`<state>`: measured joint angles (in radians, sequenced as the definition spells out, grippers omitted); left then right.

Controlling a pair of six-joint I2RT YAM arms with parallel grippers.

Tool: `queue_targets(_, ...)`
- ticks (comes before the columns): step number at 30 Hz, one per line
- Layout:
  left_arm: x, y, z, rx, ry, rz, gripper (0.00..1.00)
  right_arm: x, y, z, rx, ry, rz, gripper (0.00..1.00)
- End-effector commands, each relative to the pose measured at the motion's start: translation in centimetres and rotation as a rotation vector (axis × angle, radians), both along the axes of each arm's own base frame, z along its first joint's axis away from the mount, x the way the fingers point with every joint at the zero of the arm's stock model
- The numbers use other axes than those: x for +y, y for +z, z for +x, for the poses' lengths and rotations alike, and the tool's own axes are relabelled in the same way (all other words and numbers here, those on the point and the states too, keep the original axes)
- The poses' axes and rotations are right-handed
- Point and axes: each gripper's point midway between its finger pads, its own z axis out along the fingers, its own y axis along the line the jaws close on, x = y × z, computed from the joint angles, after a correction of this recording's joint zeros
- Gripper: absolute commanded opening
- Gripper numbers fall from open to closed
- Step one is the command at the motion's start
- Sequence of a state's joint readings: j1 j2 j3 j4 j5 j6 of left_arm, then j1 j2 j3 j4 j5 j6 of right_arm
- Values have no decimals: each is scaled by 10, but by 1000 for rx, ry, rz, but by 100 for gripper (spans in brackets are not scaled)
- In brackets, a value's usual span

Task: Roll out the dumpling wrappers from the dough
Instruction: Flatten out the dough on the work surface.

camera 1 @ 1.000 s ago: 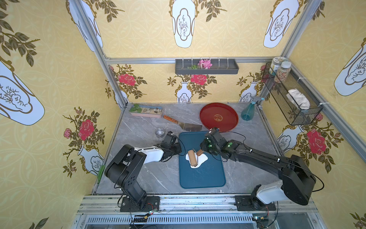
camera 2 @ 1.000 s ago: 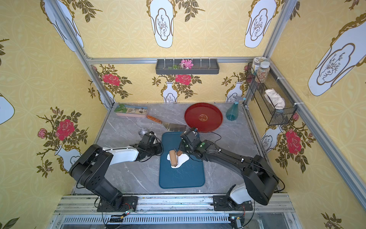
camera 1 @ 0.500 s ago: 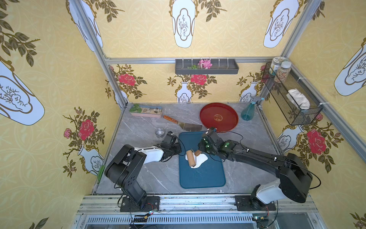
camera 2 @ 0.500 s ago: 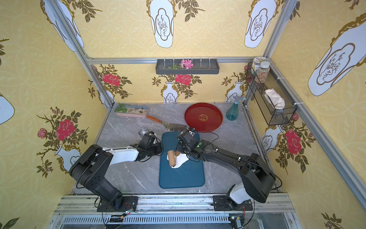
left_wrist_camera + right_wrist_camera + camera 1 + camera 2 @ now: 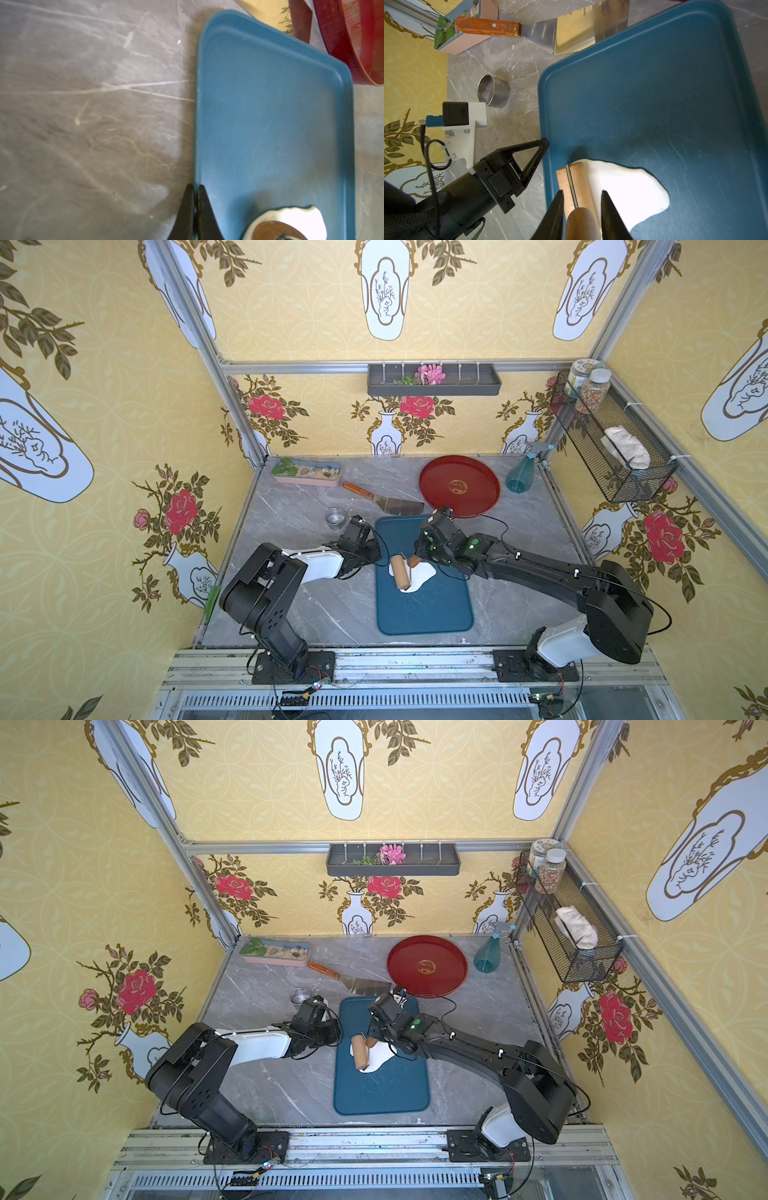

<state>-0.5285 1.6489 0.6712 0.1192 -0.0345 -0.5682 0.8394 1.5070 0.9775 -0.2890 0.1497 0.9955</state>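
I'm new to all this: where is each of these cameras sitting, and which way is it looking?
Top views: paired camera high above the arms' bases, looking down on the table; the left arm and right arm show whole.
Left wrist: on the left arm, looking past the shut left jaws along the edge of the blue tray.
Right wrist: on the right arm, looking over the right jaws, closed on the roller handle, at the dough; the left jaws show too.
Shared: tray, dough and roller appear in every view.
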Motion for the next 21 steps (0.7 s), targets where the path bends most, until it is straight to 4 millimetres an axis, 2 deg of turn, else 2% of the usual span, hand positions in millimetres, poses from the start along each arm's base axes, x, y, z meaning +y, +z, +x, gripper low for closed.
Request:
queue_targets(1, 20, -22, -22, 97, 5, 95, 0, -24, -33, -25, 119, 19, -146, 0)
queue_targets(8, 19, -23, -22, 99, 4, 95, 0, -45, -25, -22, 106, -16, -157, 0)
queue_targets(11, 19, -23, -22, 100, 4, 94, 0, -45, -20, -22, 98, -11, -157, 0)
queue_targets(21, 18, -23, -22, 101, 2, 93, 0, -7, -23, -28, 102, 62, -147, 0)
